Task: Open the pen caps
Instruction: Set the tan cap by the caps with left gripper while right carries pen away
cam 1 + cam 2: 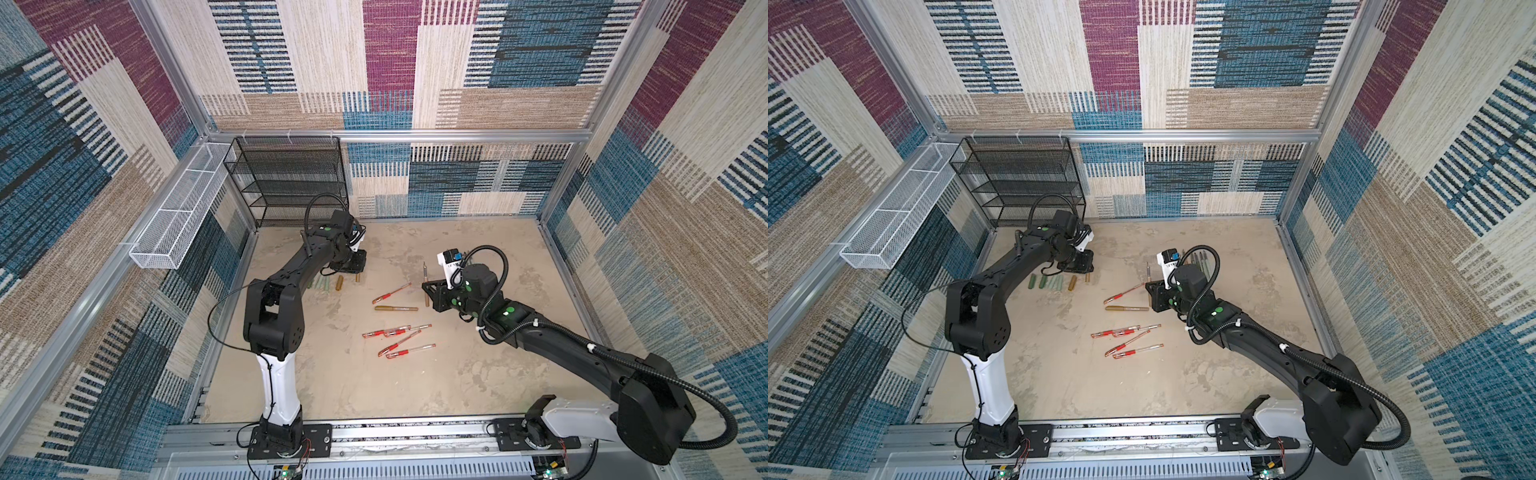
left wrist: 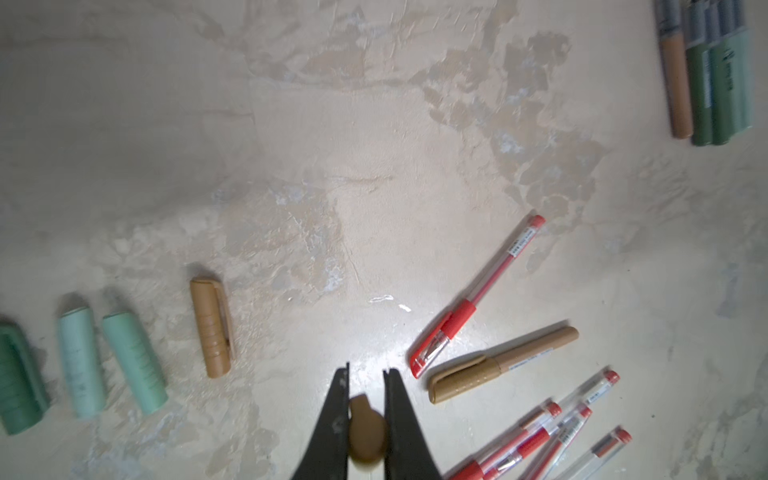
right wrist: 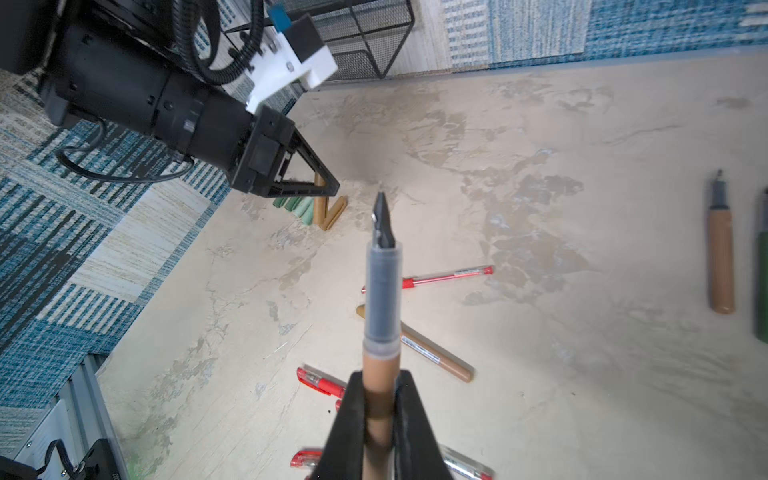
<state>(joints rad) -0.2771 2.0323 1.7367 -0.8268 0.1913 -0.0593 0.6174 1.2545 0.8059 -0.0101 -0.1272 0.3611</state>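
My left gripper is shut on a gold pen cap, held low over the table at the back left. Beside it lie a loose gold cap and four green caps in a row. My right gripper is shut on an uncapped gold pen body, its dark tip pointing toward the back wall. In both top views the right gripper hovers mid-table. A capped gold pen and several capped red pens lie on the table between the arms.
Several uncapped pen bodies lie together behind the right arm. A black mesh shelf stands at the back left, with a white wire basket on the left wall. A metal rail runs along the front.
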